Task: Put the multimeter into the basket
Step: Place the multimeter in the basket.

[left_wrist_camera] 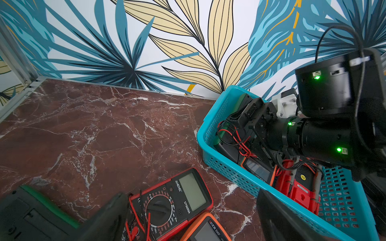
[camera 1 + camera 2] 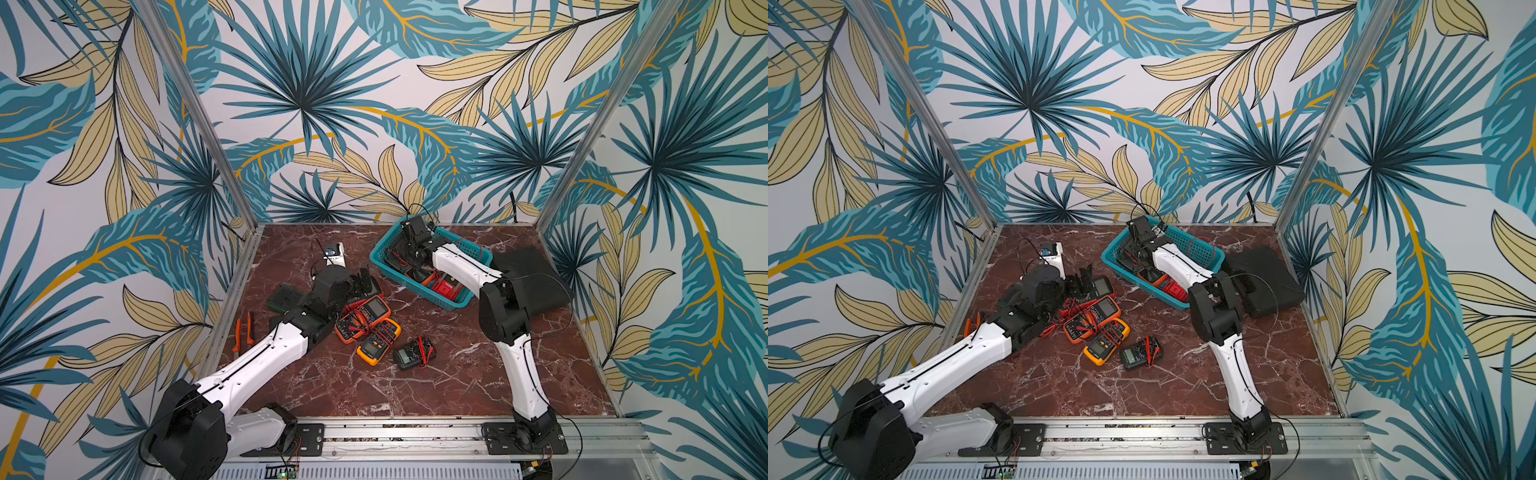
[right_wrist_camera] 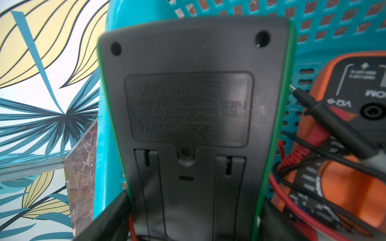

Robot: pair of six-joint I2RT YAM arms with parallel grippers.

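Right gripper (image 3: 192, 202) inside the basket (image 3: 334, 31), clamped on a green-edged multimeter (image 3: 188, 104).

Only the right wrist view shows the grip: 2 fingers press the multimeter's sides. Its black back faces the camera, within the basket walls and beside an orange meter (image 3: 344, 167). In both top views the right arm's wrist hides most of it. The left wrist view shows the left gripper (image 1: 191, 198) spread wide and holding nothing, over a red meter (image 1: 177, 200) on the worktop (image 1: 83, 125). A top view adds a cluster of meters (image 2: 374, 328) there.
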